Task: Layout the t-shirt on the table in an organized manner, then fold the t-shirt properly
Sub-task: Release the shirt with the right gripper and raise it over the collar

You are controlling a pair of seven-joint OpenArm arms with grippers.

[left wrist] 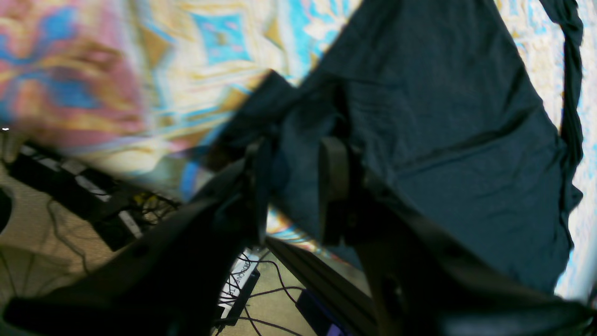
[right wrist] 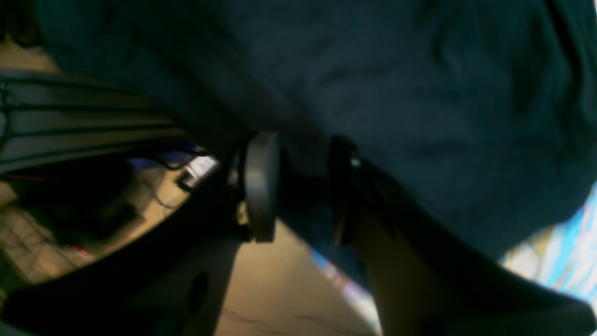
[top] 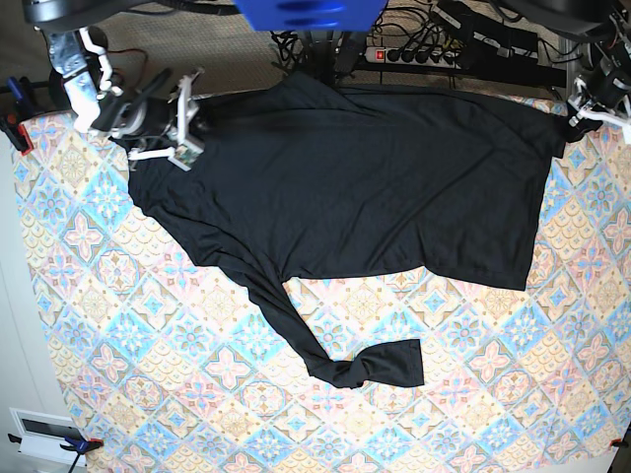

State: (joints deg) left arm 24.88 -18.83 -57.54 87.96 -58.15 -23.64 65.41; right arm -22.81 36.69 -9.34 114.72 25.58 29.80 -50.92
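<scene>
The black t-shirt (top: 365,187) lies spread across the far half of the table (top: 148,394). A twisted strip of the shirt trails toward the middle and ends in a folded flap (top: 380,365). My right gripper (top: 195,123) is at the shirt's far-left corner. In the right wrist view the right gripper (right wrist: 301,186) has its fingers apart over the black fabric (right wrist: 419,93). My left gripper (top: 572,120) is at the far-right corner. In the left wrist view the left gripper (left wrist: 296,186) is part open above the t-shirt (left wrist: 443,116).
A power strip and cables (top: 434,49) lie beyond the table's far edge, next to a blue base block (top: 311,12). Clamps (top: 15,128) are over the cloth at the left edge. A white box (top: 39,429) sits off the near-left corner.
</scene>
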